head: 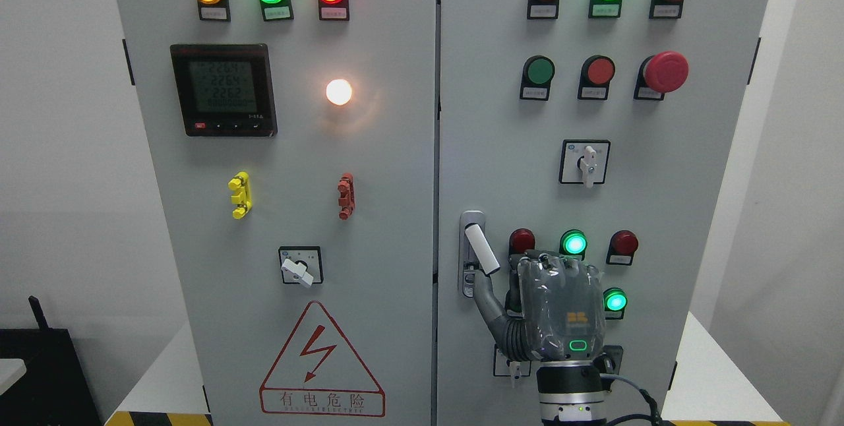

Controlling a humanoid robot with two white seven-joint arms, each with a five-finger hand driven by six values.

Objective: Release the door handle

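**Trainee:** Hand position first, then. Where is it?

**Coach:** Your right hand (560,301) comes up from the bottom edge, right of the middle, back of the palm toward the camera. Its thumb (486,299) reaches up and left, with the tip just under the door handle (481,249). The other fingers are curled toward the panel; I cannot tell whether they touch it.

**Trainee:** So am I gripping the handle?

**Coach:** Not wrapped around it, as far as I can see. The thumb tip looks in contact with, or just beside, the lower end. Nothing is clenched around the white lever.

**Trainee:** And where's the handle itself?

**Coach:** On the right door (593,149), near its left edge beside the centre seam. The lever is tilted, swung out of its grey plate (469,221), lower end leaning right.

**Trainee:** How do I let go cleanly?

**Coach:** Ease the thumb down and away first, then draw the whole hand straight back toward you. Avoid sweeping sideways, since the green lamp (573,243) and red lamp (521,240) sit just above your knuckles. Your left arm does not show.
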